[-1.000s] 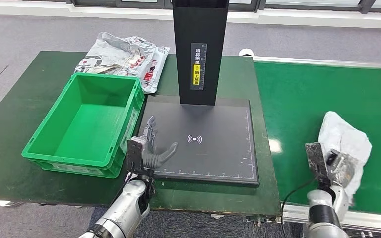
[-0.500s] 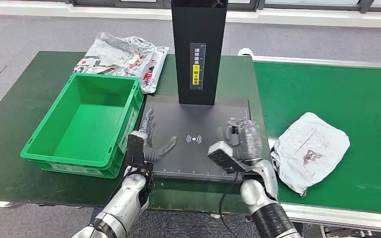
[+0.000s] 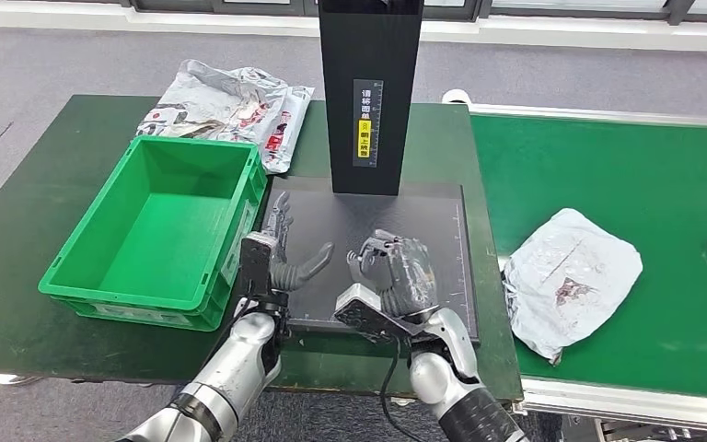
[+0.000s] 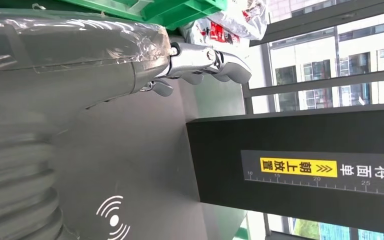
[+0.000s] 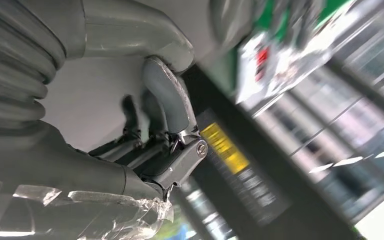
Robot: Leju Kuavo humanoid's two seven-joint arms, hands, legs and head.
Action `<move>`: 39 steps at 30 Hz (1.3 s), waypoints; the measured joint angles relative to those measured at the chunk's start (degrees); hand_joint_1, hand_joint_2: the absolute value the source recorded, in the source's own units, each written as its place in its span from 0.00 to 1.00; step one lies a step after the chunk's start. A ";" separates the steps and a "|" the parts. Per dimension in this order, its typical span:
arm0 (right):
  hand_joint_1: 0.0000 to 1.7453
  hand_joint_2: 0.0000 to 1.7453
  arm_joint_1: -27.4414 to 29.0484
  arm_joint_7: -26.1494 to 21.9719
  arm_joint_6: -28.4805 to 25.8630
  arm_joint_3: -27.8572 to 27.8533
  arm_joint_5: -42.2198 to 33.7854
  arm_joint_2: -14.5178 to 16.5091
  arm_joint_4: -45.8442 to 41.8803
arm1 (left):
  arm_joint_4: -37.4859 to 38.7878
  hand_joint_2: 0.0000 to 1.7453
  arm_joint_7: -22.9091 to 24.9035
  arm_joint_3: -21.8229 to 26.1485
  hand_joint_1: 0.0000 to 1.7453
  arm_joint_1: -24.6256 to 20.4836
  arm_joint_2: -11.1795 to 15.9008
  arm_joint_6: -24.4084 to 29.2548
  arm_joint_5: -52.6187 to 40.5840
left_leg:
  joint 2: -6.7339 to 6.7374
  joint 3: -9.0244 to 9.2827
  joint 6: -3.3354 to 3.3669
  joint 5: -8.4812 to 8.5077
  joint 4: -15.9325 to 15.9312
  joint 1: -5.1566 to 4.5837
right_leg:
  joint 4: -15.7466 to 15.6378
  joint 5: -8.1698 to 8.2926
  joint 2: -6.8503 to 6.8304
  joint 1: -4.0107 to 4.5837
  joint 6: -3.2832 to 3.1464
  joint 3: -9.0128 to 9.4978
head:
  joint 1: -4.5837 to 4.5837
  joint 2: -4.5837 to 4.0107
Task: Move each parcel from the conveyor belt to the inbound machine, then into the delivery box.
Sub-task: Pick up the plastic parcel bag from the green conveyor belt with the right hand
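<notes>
Parcel (image 3: pixel 573 278) — a crumpled grey mailer — lies on the green conveyor belt (image 3: pixel 626 166), just beside the edge of the table (image 3: pixel 28 212) and apart from both my hands. My right hand (image 3: pixel 394 274) hovers over the inbound machine's black pad (image 3: pixel 423 221) with nothing in it, fingers curled inward. My left hand (image 3: pixel 281 258) is beside it over the pad's near corner, fingers spread and holding nothing (the green delivery box (image 3: pixel 161 221) sits just beyond it). More grey mailers (image 3: pixel 230 106) lie behind the box.
</notes>
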 joint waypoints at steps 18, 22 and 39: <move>0.00 0.00 1.96 5.70 -12.08 -15.95 7.77 -3.00 4.11 | 2.40 1.00 0.01 -1.02 0.00 -0.47 -0.05 0.37 0.11 | 0.00 0.00 0.01 -0.03 0.00 -0.03 | 0.00 0.02 0.02 -0.01 -0.01 -0.03 | 0.00 0.00; 0.00 0.00 1.81 7.82 -12.60 -19.74 8.15 -3.16 6.13 | 2.75 1.00 0.16 -1.13 0.00 -0.61 -0.21 0.36 0.26 | -0.01 0.00 0.01 -0.03 0.00 -0.02 | 0.00 0.01 0.00 -0.01 -0.01 -0.03 | 0.00 0.00; 0.00 1.00 -5.20 11.37 -2.70 -34.22 4.69 -7.05 34.53 | 2.99 1.00 0.00 -2.61 0.00 0.10 -0.64 0.02 2.05 | -0.03 -0.01 0.02 -0.04 0.00 -0.04 | -0.01 0.03 -0.01 -0.03 0.01 -0.01 | 0.00 0.00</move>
